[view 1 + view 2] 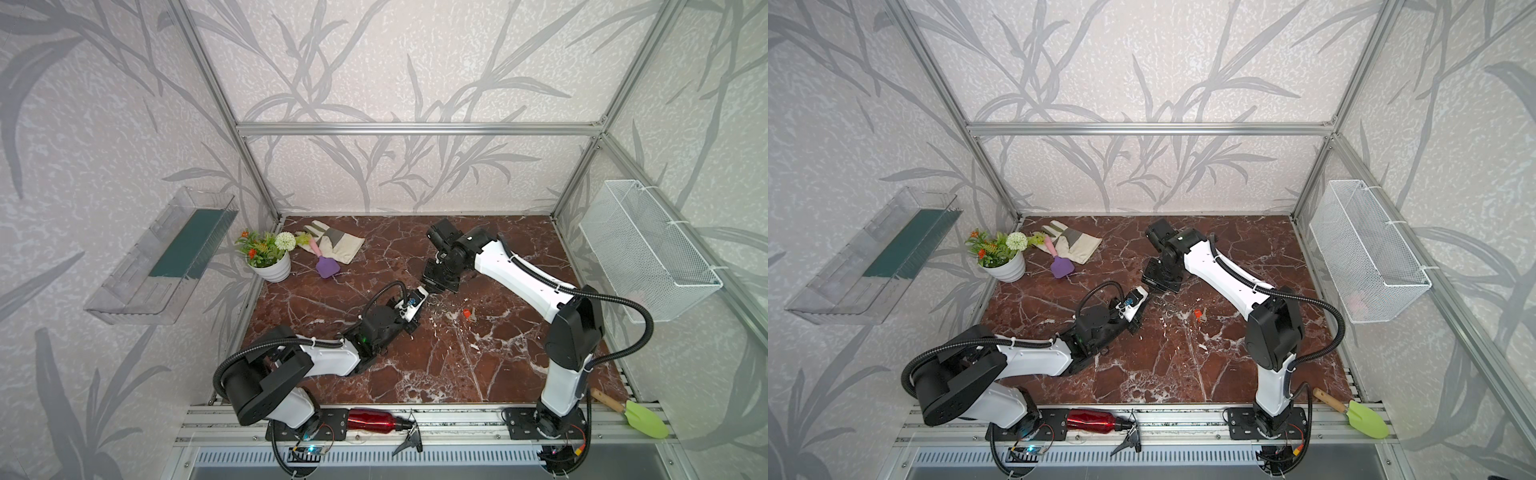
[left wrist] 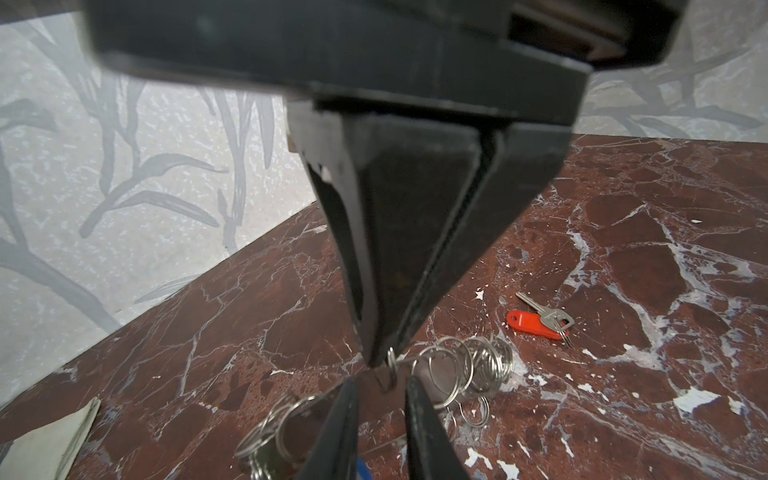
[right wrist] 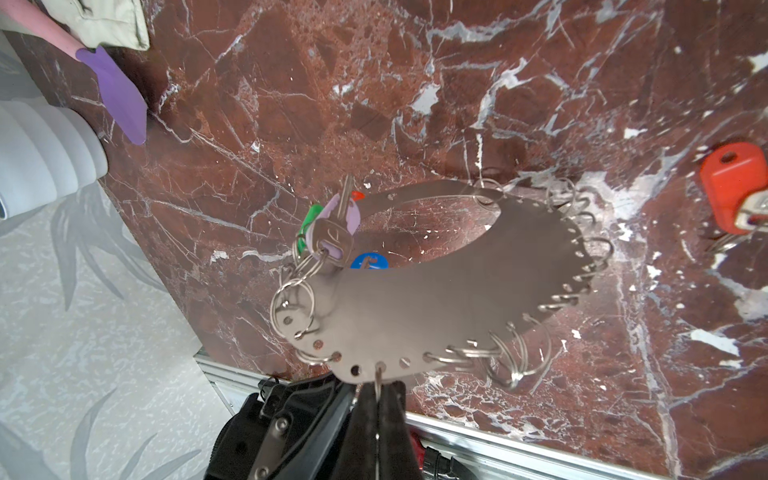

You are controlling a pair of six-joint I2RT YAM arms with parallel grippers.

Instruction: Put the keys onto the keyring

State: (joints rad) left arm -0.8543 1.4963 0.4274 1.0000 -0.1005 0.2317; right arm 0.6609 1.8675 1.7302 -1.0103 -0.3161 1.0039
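A red-brown marble tabletop (image 1: pixel 415 365) veined in white is enclosed by an aluminium frame (image 1: pixel 415 129) and walls papered with grey leaves. A white wire basket (image 1: pixel 648 249) is hung on one side wall, and a work glove (image 1: pixel 332 245) and a potted plant (image 1: pixel 270 262) are set in the far left corner. Near the middle of the table the keyring (image 3: pixel 457 282) is found: a flat grey crescent plate with an oval hole, its curved edge pierced by small holes and lined with metal split rings. One of those rings is pinched between the clenched fingers of the right gripper (image 3: pixel 377 390). A cluster of keys (image 3: pixel 332 237) with green, lilac and blue tags is hung at one end of the plate, while a red-tagged key (image 2: pixel 536 324) is laid on the marble close by, apart from the plate. In both top views the plate is mostly hidden by the two wrists, and only a few rings are seen. The fingers of the left gripper (image 2: pixel 380 384) are seen slightly apart at the plate's edge; whether anything is gripped between them cannot be told.
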